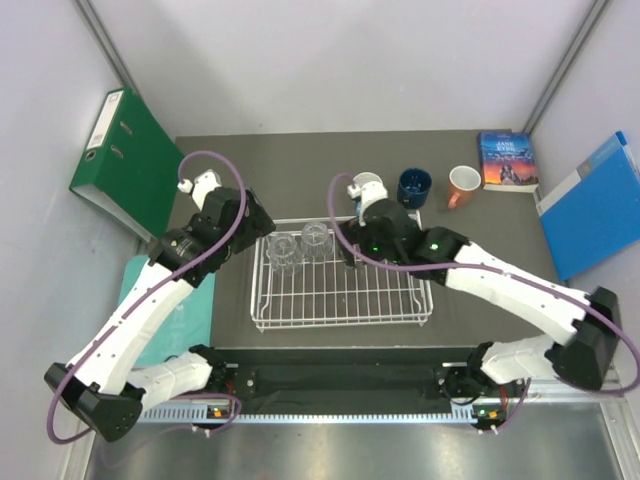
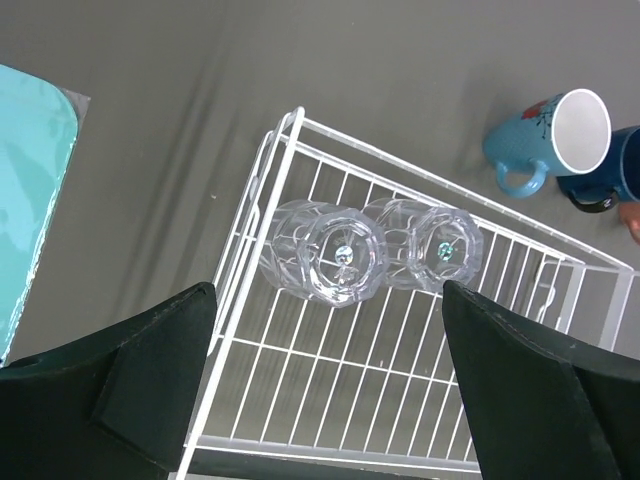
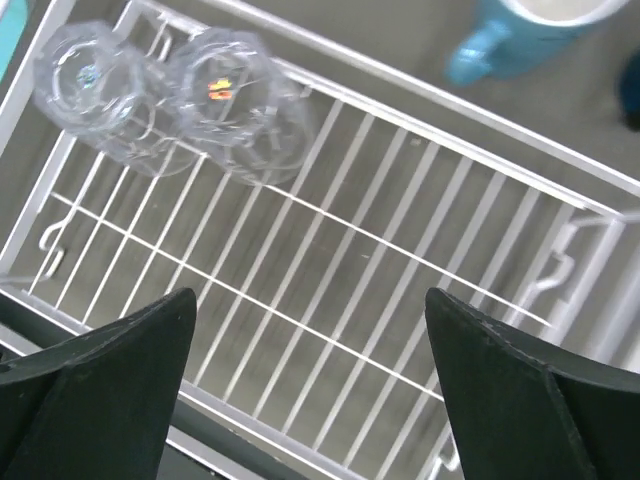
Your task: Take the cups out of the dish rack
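The white wire dish rack (image 1: 340, 324) sits mid-table. Two clear glass tumblers (image 1: 283, 252) (image 1: 315, 240) stand upside down in its far left corner. They also show in the left wrist view (image 2: 330, 255) (image 2: 437, 247) and the right wrist view (image 3: 95, 80) (image 3: 235, 100). Behind the rack, on the table, stand a light blue mug (image 1: 370, 186), a dark blue mug (image 1: 414, 186) and a salmon-pink mug (image 1: 463, 184). My left gripper (image 2: 330, 400) is open and empty above the rack's left side. My right gripper (image 3: 310, 390) is open and empty above the rack's middle.
A green binder (image 1: 125, 155) leans at the back left. A teal mat (image 1: 150, 295) lies left of the rack. A book (image 1: 507, 160) and a blue folder (image 1: 595, 205) lie at the back right.
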